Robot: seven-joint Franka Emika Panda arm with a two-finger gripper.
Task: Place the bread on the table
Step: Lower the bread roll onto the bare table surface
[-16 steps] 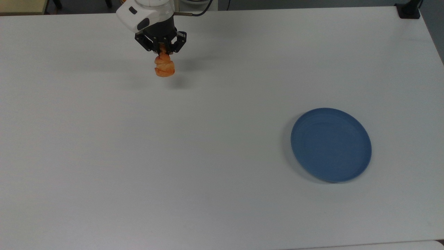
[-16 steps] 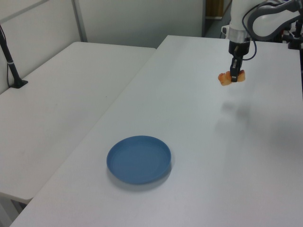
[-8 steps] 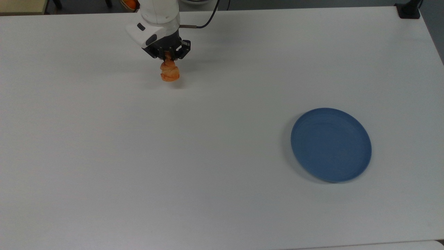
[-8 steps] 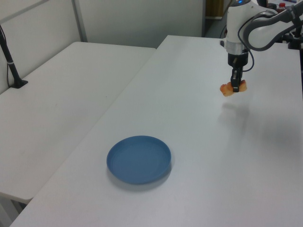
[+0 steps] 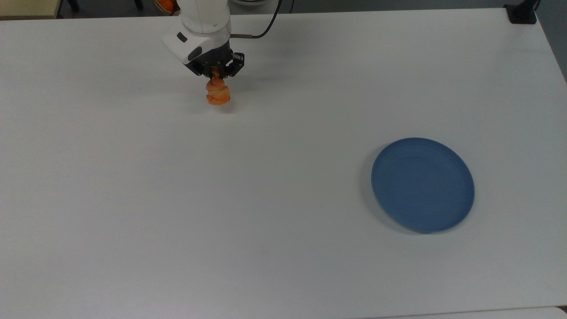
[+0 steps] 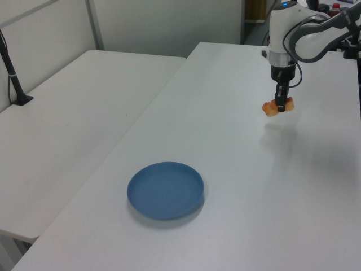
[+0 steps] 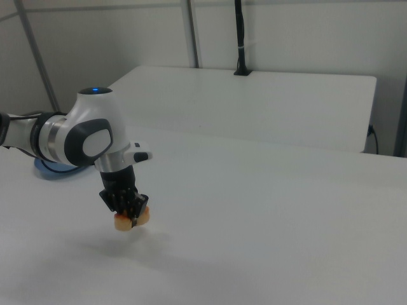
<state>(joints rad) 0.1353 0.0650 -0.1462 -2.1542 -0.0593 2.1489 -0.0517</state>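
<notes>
Near the top view's upper-left table (image 5: 283, 248) area | gripper (image 5: 215, 76) clamped on bread roll (image 5: 217, 94), nothing else held | roll hangs directly under fingers, just off the surface | blue plate (image 5: 423, 184) well apart | you need straight-down lowering, then release.

From the top view we look steeply down on the table (image 5: 274, 186), with the arm at the far edge. The left view sits lower, off a corner, looking along the table (image 6: 237, 186) with the plate (image 6: 165, 190) nearest. The right view is closest, perhaps from the opposite side, facing the gripper (image 7: 131, 218). All three share the bread (image 5: 217, 94) (image 6: 277, 106) (image 7: 132, 218) and the surface around it.
</notes>
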